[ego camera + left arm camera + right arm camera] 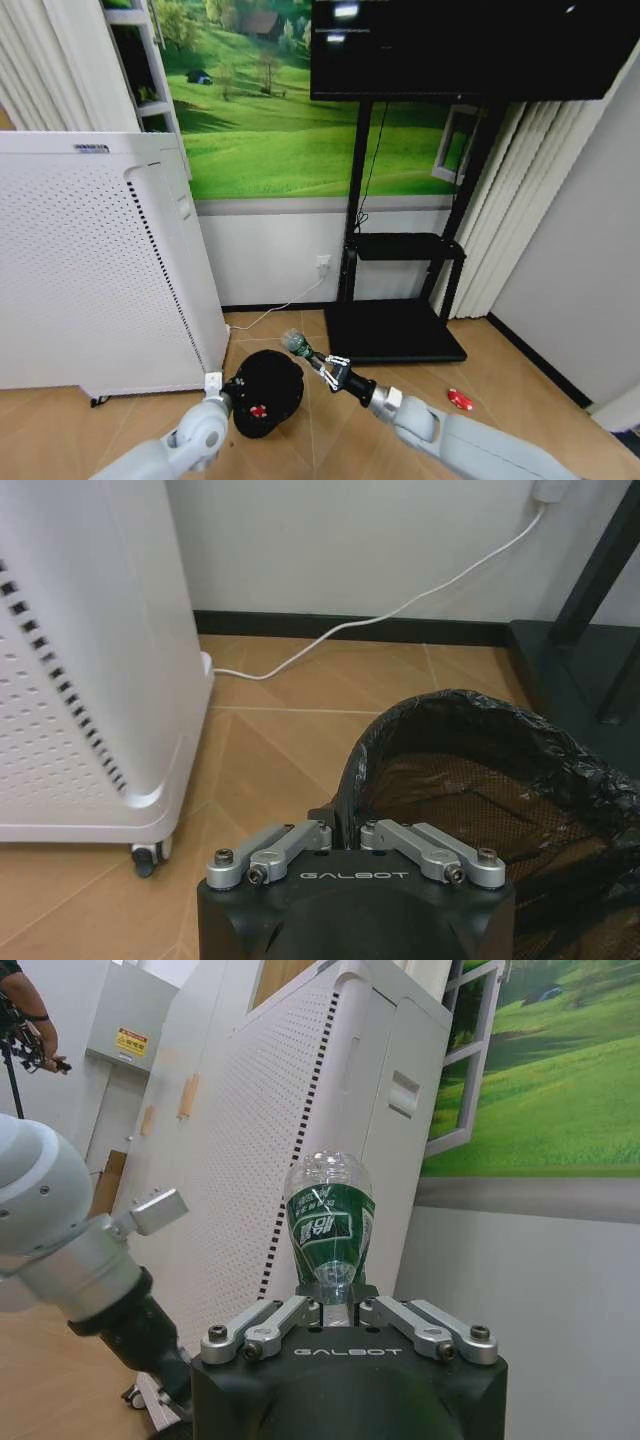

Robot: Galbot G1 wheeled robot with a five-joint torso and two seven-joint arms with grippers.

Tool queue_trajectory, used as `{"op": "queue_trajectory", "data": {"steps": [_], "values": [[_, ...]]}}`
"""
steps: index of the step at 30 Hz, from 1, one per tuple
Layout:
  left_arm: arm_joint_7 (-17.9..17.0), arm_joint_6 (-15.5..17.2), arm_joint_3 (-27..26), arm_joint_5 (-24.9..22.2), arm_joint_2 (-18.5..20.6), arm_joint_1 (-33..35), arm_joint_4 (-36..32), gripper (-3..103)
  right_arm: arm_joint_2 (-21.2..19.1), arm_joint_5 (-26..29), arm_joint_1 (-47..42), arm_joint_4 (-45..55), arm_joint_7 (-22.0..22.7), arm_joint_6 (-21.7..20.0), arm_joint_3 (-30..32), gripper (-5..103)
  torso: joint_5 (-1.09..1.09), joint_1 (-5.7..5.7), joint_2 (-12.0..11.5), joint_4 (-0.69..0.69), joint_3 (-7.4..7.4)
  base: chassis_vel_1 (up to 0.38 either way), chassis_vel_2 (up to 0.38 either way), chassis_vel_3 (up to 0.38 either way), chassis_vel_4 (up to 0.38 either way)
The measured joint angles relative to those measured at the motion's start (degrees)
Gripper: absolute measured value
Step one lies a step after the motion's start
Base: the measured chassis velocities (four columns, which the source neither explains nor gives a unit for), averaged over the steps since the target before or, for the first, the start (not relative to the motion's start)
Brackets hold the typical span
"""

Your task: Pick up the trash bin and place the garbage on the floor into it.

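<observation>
Bin held up, bottle beside it.
Left gripper (343, 832) clamped on trash bin (265, 391) rim above floor (500, 372); right gripper (340, 1305) pinching green bottle (298, 346) just above bin; red bit (460, 400) on floor.

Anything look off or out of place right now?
One red bit lies on the floor right of the TV stand base. Otherwise fine: left gripper clamps the bin rim, right gripper holds the green bottle.

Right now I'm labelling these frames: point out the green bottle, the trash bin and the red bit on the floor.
green bottle (330, 1225), right wrist view, on its green label.
trash bin (455, 715), left wrist view, on the bag-lined far rim.
red bit (460, 400), head view, on its middle.
</observation>
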Motion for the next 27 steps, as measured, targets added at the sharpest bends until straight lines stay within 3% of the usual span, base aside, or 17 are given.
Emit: {"op": "queue_trajectory", "data": {"steps": [10,22,25,27], "values": [[-0.2,-1.1,8.1,-3.6,-4.4,-10.6,5.7,7,6.1,1.2,1.9,-8.6,-0.7,1.3,-4.3,13,0.01,0.0,0.0,-0.01,0.0,0.0,0.0,0.0,0.0],[0.1,-1.2,9.9,-4.6,-5.1,-12.0,5.5,7,7.9,2.9,2.4,-14.8,-4.9,3.9,-4.8,10,0.01,0.0,0.0,0.01,0.0,0.0,0.0,0.0,0.0],[0.5,-1.2,9.9,-4.6,-4.6,-11.7,5.4,7,7.9,2.9,2.5,-16.0,-6.0,4.6,-4.9,24,0.0,0.0,0.0,0.0,0.0,0.0,0.0,0.0,0.0],[0.6,-1.2,9.9,-4.6,-4.5,-11.6,5.3,7,7.9,2.9,2.5,-16.3,-6.1,4.7,-4.9,18,0.0,0.0,0.0,0.0,0.0,0.0,0.0,0.0,0.0]]}}
